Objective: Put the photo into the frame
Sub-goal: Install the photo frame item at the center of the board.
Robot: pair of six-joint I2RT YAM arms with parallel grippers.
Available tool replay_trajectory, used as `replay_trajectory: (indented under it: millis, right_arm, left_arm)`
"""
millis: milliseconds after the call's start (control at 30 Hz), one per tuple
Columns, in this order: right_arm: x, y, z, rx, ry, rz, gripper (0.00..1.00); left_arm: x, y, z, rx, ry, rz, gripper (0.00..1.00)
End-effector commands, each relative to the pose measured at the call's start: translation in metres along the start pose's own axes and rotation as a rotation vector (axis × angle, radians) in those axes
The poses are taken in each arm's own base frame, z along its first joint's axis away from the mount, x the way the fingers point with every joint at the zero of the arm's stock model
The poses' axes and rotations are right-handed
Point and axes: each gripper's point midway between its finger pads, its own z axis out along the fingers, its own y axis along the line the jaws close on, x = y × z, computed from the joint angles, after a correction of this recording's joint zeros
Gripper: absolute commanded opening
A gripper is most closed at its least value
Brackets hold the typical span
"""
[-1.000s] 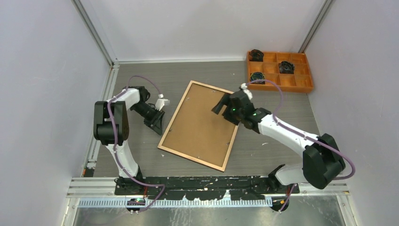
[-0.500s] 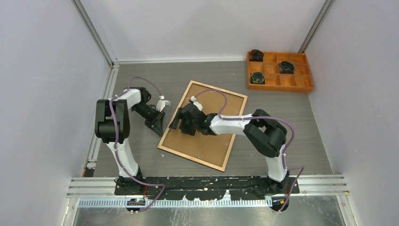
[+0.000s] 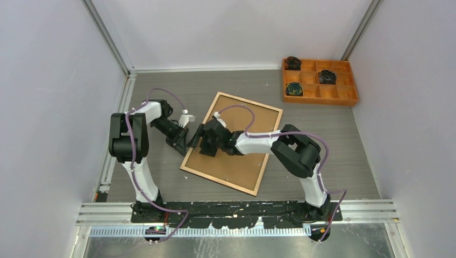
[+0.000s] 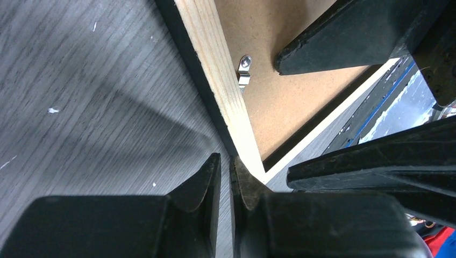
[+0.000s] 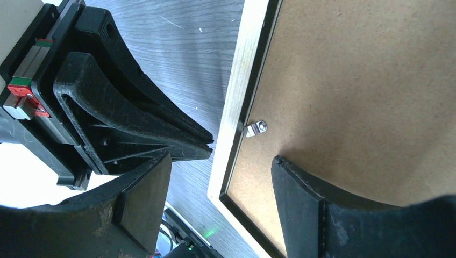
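The left claw (image 4: 232, 161) is seen clenched, its two fingers pressed together with nothing between them, and the tips are brought right up against the outer side of the frame (image 5: 242, 86), close to its near left corner. Whether the tips actually touch the wood cannot be told. The right claw (image 5: 221, 160) is held released, fingers spread wide. The frame's left rail is straddled: one finger is placed outside the frame over the table (image 3: 161, 91), the other inside the frame over the brown backing panel (image 3: 236, 167). A small metal clip (image 5: 257, 128) is caught just ahead of that inner finger, fixed on the rail's inner side and overlapping the panel.

The frame itself is laid flat and back-up on the table, its pale wood rail showing, turned at an angle between the two arms. An orange tray (image 3: 340, 92) is spotted well beyond the frame's far right corner, with dark round items kept in three of its compartments.
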Motion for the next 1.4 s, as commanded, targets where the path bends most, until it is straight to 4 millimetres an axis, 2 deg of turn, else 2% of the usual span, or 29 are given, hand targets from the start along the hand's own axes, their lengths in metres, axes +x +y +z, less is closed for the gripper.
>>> replay_trajectory:
  millis: [0,267,767,833,1067,1200,1367]
  right_arm:
    - [-0.003,0.020,0.005,-0.060,-0.008,0.020,0.73]
    - [-0.006,0.019,0.017,-0.055,-0.017,0.030,0.70]
    - [-0.010,0.007,0.024,-0.022,-0.041,0.000,0.63]
    - [-0.017,0.004,0.025,-0.007,-0.076,-0.008,0.61]
    - [-0.020,0.006,0.026,-0.007,-0.089,-0.028,0.59]
    - [-0.024,0.019,0.013,-0.047,-0.081,-0.036,0.64]
    - [-0.037,0.030,-0.022,-0.140,-0.039,0.015,0.73]
  left_arm:
    - [-0.007,-0.002,-0.001,0.010,-0.027,0.015,0.13]
    - [-0.007,-0.002,-0.002,0.009,-0.028,0.015,0.12]
    - [-0.005,-0.002,-0.001,0.010,-0.022,0.017,0.10]
    - [-0.005,-0.002,-0.002,0.008,-0.021,0.020,0.10]
    - [-0.004,-0.003,-0.002,0.012,-0.018,0.021,0.09]
    - [-0.004,-0.004,-0.005,0.009,-0.014,0.023,0.09]
    - [-0.007,-0.004,-0.011,-0.002,-0.018,0.032,0.09]
